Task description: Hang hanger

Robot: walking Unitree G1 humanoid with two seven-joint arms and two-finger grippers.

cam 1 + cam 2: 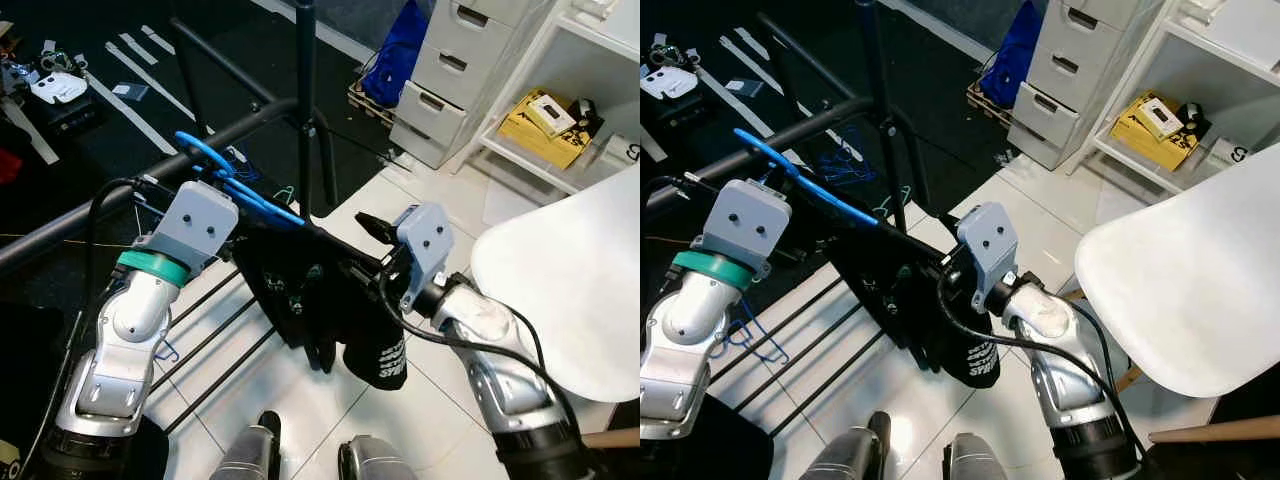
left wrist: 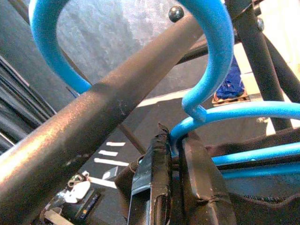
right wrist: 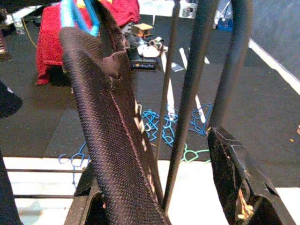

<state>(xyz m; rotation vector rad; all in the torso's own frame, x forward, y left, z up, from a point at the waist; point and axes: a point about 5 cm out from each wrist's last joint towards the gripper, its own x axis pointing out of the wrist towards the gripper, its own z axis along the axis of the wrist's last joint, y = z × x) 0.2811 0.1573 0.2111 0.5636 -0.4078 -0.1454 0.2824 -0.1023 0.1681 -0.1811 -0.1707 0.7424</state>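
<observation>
A blue hanger [image 1: 255,200] carries a black garment [image 1: 330,290]. Its hook [image 2: 215,56] curves over the black rail [image 2: 93,126] of the clothes rack. My left gripper [image 2: 171,140] is shut on the hanger's neck just below the hook, close against the rail. My right gripper [image 1: 375,228] stands open at the garment's right shoulder. In the right wrist view the garment [image 3: 108,117] hangs between the spread fingers [image 3: 234,178], next to the left one, and thin rack bars stand behind it.
A white chair [image 1: 570,290] is close at my right. Grey drawers [image 1: 450,70] and a white shelf with a yellow box [image 1: 545,125] stand beyond. The rack's upright pole [image 1: 305,100] rises ahead. Several blue hangers [image 3: 159,126] lie on the dark floor.
</observation>
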